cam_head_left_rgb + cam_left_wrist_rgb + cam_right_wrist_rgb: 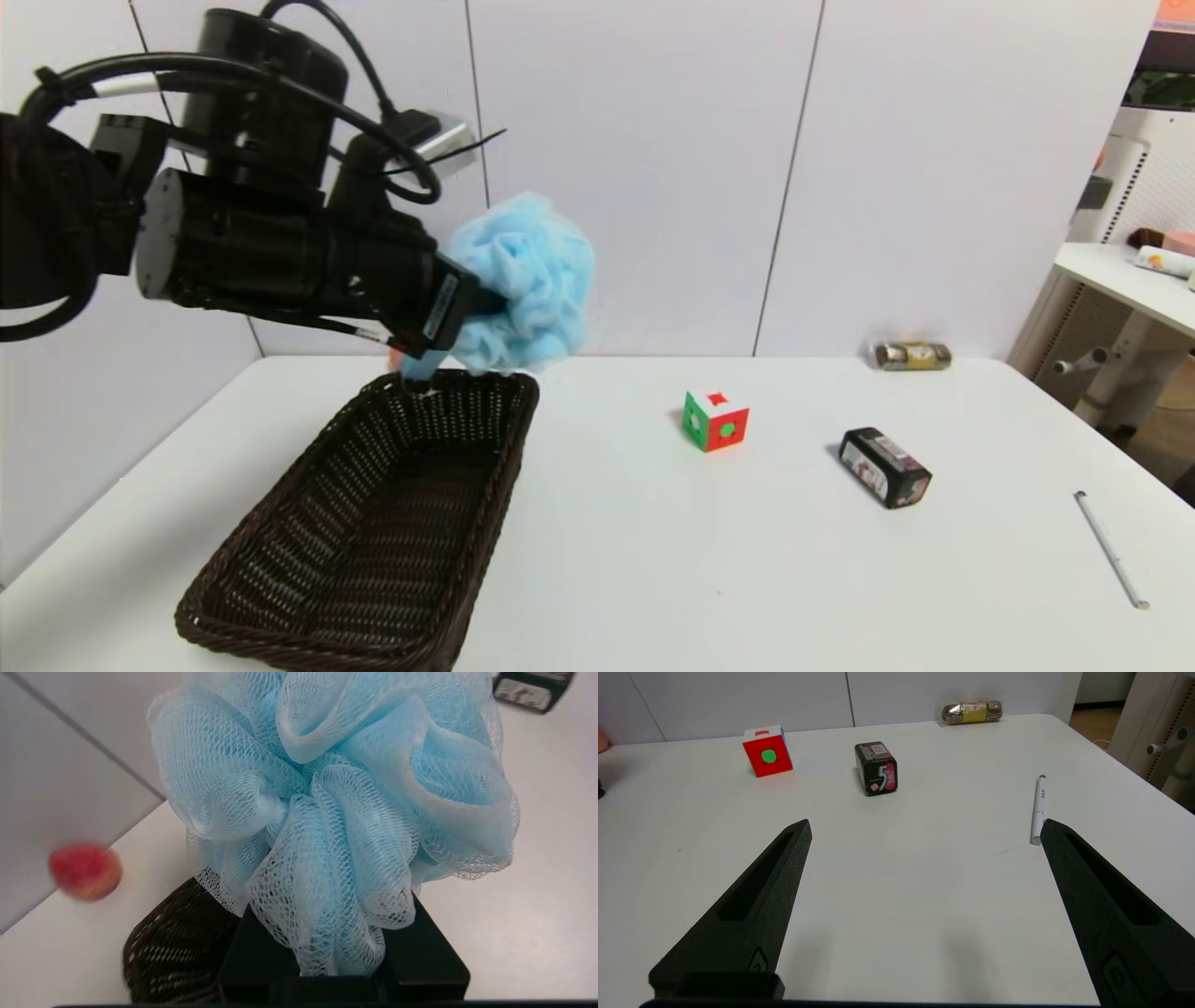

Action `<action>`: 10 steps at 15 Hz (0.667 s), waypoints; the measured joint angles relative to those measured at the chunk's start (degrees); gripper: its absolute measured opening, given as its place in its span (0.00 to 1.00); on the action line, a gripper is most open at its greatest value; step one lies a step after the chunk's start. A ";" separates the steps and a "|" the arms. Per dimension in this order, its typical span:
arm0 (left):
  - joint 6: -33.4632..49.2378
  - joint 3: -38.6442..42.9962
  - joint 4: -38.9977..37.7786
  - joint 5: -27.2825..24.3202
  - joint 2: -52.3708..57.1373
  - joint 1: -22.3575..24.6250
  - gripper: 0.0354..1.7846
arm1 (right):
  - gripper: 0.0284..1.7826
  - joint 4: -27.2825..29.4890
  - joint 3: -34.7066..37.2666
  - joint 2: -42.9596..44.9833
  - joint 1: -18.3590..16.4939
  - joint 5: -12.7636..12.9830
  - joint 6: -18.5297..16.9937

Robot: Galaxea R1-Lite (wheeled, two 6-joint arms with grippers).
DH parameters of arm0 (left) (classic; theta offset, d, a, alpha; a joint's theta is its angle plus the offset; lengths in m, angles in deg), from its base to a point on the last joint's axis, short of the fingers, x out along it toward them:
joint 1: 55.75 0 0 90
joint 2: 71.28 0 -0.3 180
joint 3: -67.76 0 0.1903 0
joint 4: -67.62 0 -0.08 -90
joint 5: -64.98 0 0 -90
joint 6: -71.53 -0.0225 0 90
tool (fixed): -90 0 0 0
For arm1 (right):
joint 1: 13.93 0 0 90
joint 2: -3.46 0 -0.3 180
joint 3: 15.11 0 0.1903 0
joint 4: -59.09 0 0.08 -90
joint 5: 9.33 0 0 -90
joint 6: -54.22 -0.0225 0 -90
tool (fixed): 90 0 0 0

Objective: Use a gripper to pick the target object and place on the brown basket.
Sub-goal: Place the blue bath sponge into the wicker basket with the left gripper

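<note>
My left gripper is shut on the light blue mesh bath pouf and holds it in the air above the far end of the brown basket. In the left wrist view the pouf fills the frame, pinched between the black fingers, with a basket corner below. My right gripper is open and empty, low over the table near its front right; it does not show in the head view.
A red-green-white cube, a black box, a white pen and a wrapped packet lie on the white table. A red round thing sits by the back wall. A side table stands at right.
</note>
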 joint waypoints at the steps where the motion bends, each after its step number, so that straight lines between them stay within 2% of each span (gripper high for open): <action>1: 0.01 1.84 0.28 0.00 1.04 1.65 0.21 | 0.95 0.02 0.00 0.00 0.00 0.00 0.02; 4: 0.12 7.64 2.45 0.02 3.22 4.68 0.20 | 0.95 0.00 0.00 0.00 0.00 0.00 0.00; 10: 0.22 13.97 3.64 0.00 4.02 5.75 0.19 | 0.95 0.00 0.00 0.00 0.00 0.00 0.00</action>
